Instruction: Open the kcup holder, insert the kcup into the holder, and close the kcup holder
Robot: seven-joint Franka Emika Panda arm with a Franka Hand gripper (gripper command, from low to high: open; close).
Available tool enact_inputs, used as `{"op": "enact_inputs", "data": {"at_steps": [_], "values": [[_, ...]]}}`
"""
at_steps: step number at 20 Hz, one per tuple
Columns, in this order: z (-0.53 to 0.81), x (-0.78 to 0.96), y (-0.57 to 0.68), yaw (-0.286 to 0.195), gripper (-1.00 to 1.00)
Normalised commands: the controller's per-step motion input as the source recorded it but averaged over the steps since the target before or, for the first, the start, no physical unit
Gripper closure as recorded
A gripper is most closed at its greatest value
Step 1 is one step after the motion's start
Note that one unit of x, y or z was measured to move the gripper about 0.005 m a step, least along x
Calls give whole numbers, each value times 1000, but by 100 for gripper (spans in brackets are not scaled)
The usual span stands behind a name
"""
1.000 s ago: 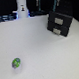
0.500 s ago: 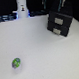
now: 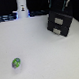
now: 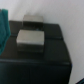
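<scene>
The kcup holder (image 3: 59, 22) is a black box with two stacked drawer fronts, both shut, at the back of the exterior view's right. The kcup (image 3: 17, 63), a small green-topped pod, lies on the white table (image 3: 43, 52) near the front of the exterior view's left, far from the holder. My gripper (image 3: 59, 4) is a dark blurred shape just above the holder. In the wrist view the holder's black front (image 4: 55, 50) fills most of the picture. Two grey drawer handles show on it.
The white base of a robot arm stands at the back of the exterior view's left. A teal thing (image 4: 4, 25) shows at the wrist view's edge. A dark background lies behind the holder.
</scene>
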Motion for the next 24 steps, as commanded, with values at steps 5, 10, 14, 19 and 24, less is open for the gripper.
{"op": "enact_inputs", "data": {"at_steps": [5,10,14,19,24], "values": [[-318,-184,536,-116,-100],[-378,-105,391,-69,-100],[-395,-102,333,-61,-100],[-430,-142,261,-47,-100],[-439,-269,107,-31,-100]]}}
